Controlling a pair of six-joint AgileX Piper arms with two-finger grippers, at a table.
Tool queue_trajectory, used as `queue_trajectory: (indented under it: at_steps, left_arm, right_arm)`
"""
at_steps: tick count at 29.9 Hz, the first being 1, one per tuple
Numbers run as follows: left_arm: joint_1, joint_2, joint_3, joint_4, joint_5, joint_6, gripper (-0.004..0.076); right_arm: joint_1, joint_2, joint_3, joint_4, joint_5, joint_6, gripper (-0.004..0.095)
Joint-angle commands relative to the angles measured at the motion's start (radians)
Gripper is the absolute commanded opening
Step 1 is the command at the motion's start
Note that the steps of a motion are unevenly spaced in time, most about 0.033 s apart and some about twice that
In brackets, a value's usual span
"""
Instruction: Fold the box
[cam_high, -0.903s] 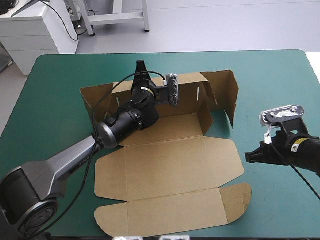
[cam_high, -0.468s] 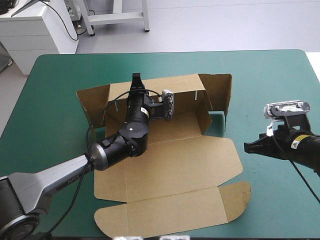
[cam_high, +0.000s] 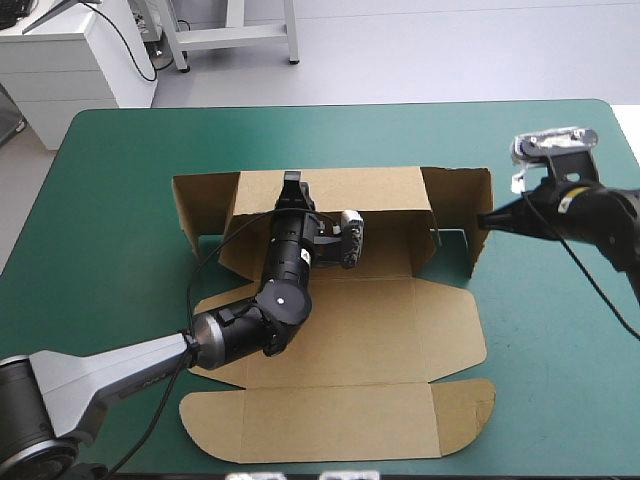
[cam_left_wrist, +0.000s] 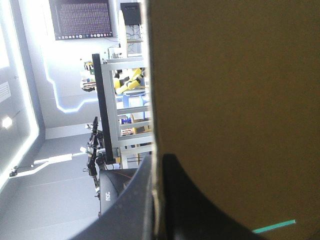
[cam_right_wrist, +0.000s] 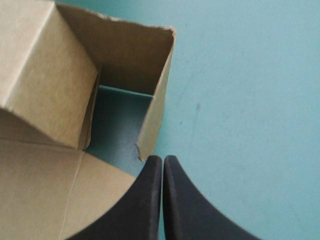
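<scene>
Left pincer (cam_high: 291, 183) apparently on box (cam_high: 350, 330) wall

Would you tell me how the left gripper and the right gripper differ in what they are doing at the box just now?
The left gripper pinches the back wall of the box; the right gripper holds nothing, shut to a point. The left gripper reaches in over the box's floor; the right gripper sits outside, at the end flap. Both are at raised walls.

The high view looks down from behind on the box (cam_high: 350, 330), which both wrist views meet close up.
</scene>
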Motion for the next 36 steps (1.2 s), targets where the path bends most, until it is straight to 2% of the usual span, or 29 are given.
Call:
queue_trajectory:
  at_steps: [1,9,16,22,28,33,36]
  left_arm:
    - [-0.011,-0.052,-0.020,0.091,0.058,-0.017,-0.0008]
    - [-0.011,-0.052,-0.020,0.091,0.061,-0.017,-0.0008]
    - [-0.011,-0.052,-0.020,0.091,0.061,-0.017,-0.0008]
    - [-0.011,-0.052,-0.020,0.091,0.061,-0.017,-0.0008]
    - [-0.011,-0.052,-0.020,0.091,0.061,-0.017,-0.0008]
    - [-0.011,-0.052,-0.020,0.091,0.059,-0.017,-0.0008]
    - [-0.011,-0.052,-0.020,0.091,0.059,-0.017,-0.0008]
  right_arm:
    - [-0.005,0.082,-0.163,-0.026,-0.047,-0.010,0.0000]
    - [-0.005,0.337,-0.430,-0.030,0.018,-0.017,-0.0001]
    - [-0.005,0.537,-0.584,-0.030,0.034,-0.017,-0.0002]
    - [-0.005,0.644,-0.673,-0.005,0.152,-0.045,-0.0002]
    - [-0.010,0.644,-0.671,0.091,0.237,-0.077,-0.0002]
    - [-0.073,0.595,-0.623,0.273,0.237,-0.121,-0.0002]
    - [-0.102,0.550,-0.540,0.340,0.237,-0.160,-0.0002]
